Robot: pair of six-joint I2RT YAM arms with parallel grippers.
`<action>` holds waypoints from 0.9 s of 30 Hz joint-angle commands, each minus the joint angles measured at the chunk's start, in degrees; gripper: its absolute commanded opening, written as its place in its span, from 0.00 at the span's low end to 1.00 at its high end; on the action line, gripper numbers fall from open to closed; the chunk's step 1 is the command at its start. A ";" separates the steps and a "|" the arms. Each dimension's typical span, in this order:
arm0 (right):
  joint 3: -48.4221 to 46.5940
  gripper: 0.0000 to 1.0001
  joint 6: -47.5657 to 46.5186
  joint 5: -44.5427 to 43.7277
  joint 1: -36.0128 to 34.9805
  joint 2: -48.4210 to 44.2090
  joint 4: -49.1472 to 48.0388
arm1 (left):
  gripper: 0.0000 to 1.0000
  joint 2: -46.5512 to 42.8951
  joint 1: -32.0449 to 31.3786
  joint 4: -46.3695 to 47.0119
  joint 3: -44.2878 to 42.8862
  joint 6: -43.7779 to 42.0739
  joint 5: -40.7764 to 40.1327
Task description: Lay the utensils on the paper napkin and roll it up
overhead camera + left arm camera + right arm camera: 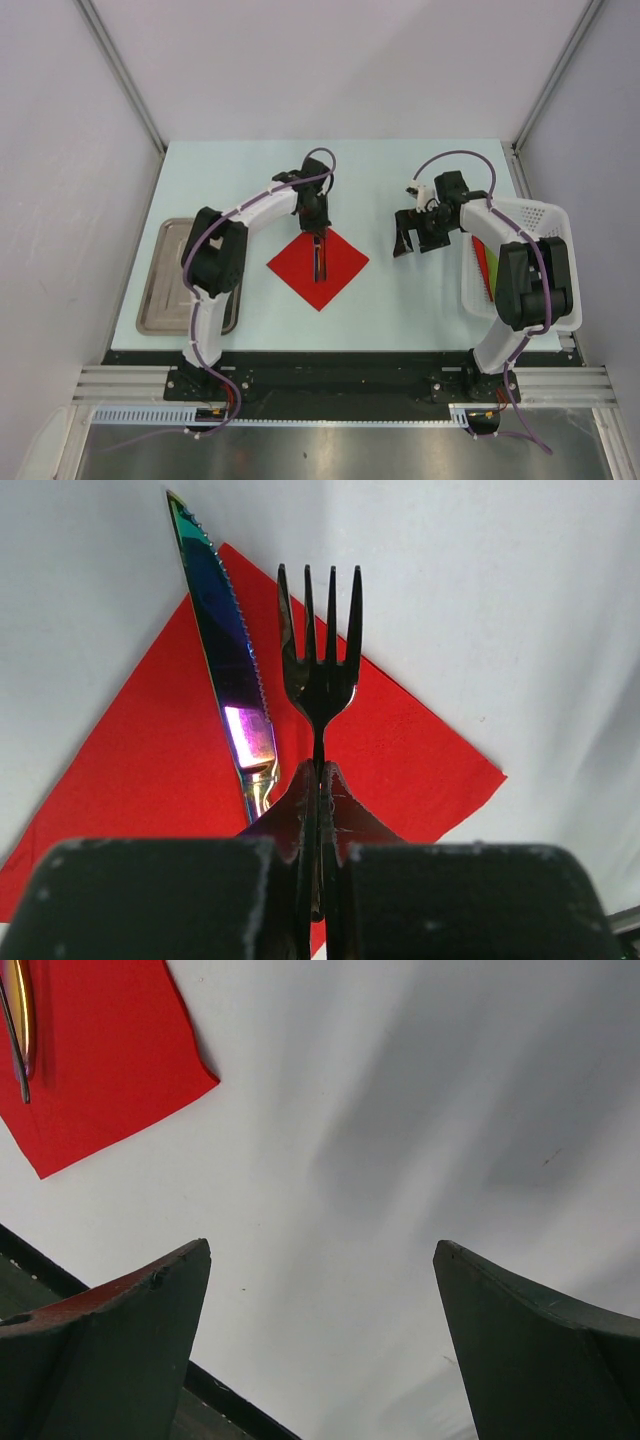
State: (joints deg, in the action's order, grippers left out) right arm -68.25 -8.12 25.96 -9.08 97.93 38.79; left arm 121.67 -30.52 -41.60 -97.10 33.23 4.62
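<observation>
1. paper napkin (345,262): red, flat, set diamond-wise, ctr of table (400,180).
2. knife (235,680): iridescent, lies on napkin, at fork's 10 o'clock.
3. fork (320,670): dark, over napkin, handle pinched in L gripper (320,780).
4. R gripper (322,1250): fingers spread wide, holds nothing, at 3 o'clock of napkin.

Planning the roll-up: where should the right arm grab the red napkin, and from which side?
Probably its bare right corner, coming from the right: the paper napkin lies flat as a diamond, that tip points toward the open right gripper, and the knife and fork occupy the middle.
</observation>
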 commanded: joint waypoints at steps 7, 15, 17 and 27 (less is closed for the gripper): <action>-0.22 1.00 0.65 0.41 0.73 -0.64 -0.99 | 0.01 2.61 -0.06 -0.05 -2.39 1.66 -2.25; -0.31 1.00 0.39 0.06 1.08 -0.46 -0.82 | 0.01 4.37 0.55 -0.67 -3.01 1.48 -2.86; -0.39 1.00 0.39 0.06 1.17 -0.46 -0.73 | 0.04 4.63 0.64 -0.67 -3.01 1.40 -2.78; -1.62 1.00 0.12 0.15 1.17 0.42 -0.38 | 0.21 2.45 1.25 -1.55 -4.32 1.75 -2.95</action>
State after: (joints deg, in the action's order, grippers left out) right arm -68.25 -7.73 25.93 -8.12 97.95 38.72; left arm 125.84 -30.04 -42.61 -98.10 34.13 2.68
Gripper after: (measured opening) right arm 0.995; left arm 0.185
